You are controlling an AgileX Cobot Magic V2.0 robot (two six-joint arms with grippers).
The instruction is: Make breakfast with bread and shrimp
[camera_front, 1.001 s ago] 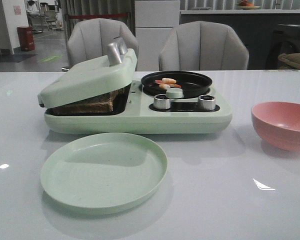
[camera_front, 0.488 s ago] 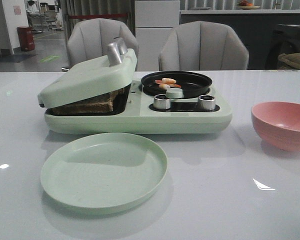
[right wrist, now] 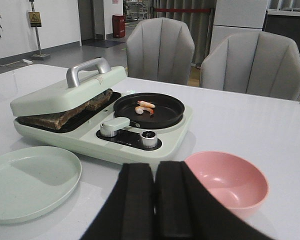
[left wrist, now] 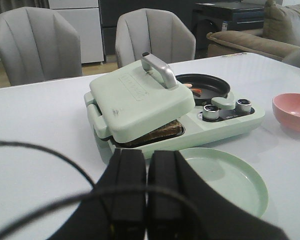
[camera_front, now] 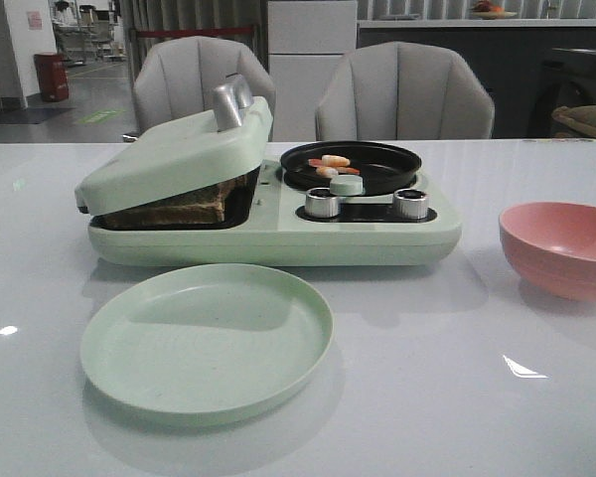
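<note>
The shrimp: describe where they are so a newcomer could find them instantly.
Find the pale green breakfast maker mid-table. To the right of its hinged lid sits a round black pan. The shrimp are the small curled orange-pink pieces inside it, the only bright food in view.

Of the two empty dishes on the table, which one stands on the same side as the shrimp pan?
The pink bowl. It stands at the right, the side of the black pan with the shrimp. The green plate lies in front of the lidded bread side.
</note>
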